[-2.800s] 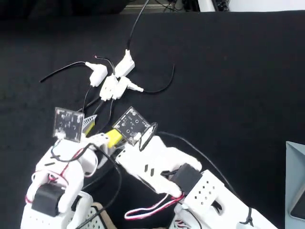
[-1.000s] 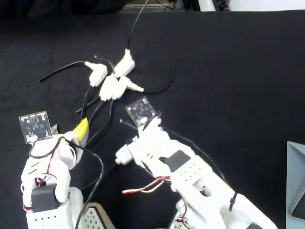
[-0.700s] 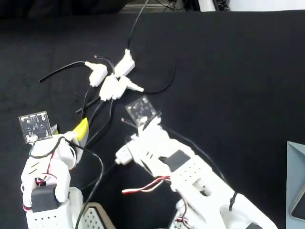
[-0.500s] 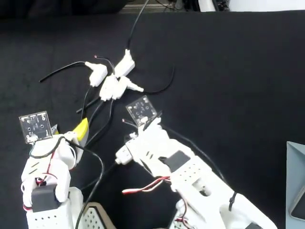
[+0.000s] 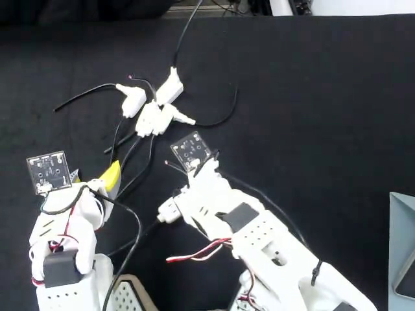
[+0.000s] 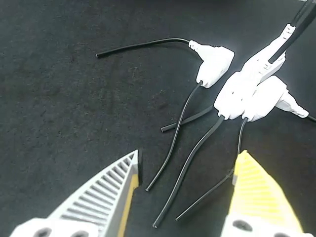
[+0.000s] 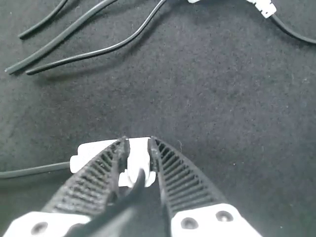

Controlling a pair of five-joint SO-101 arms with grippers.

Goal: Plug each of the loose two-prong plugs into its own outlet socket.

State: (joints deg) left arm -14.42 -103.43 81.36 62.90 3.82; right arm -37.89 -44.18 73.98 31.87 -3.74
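Note:
A white outlet cluster (image 5: 155, 111) lies at the middle left of the black table, with white plugs and black cords fanning out of it. It also appears in the left wrist view as the outlet cluster (image 6: 249, 89), with one white plug (image 6: 213, 63) just beside it. My left gripper (image 6: 187, 158) is open, hanging short of the loose cord ends (image 6: 163, 207); its yellow finger (image 5: 110, 175) points toward them. My right gripper (image 7: 137, 143) is shut on a loose white plug (image 7: 138, 154), whose black cord trails off sideways. From above, that plug (image 5: 166, 210) sticks out beside the right arm.
Several black cord stubs (image 5: 133, 159) lie between the outlet cluster and the arms. One long cord (image 5: 188, 26) runs off the far table edge. A grey box (image 5: 402, 246) stands at the right edge. The right half of the black cloth (image 5: 311, 116) is bare.
Since 2.8 s ago the left arm has drawn back to the left, and the right arm has turned and pulled away with the plug. Over the last second almost nothing has moved.

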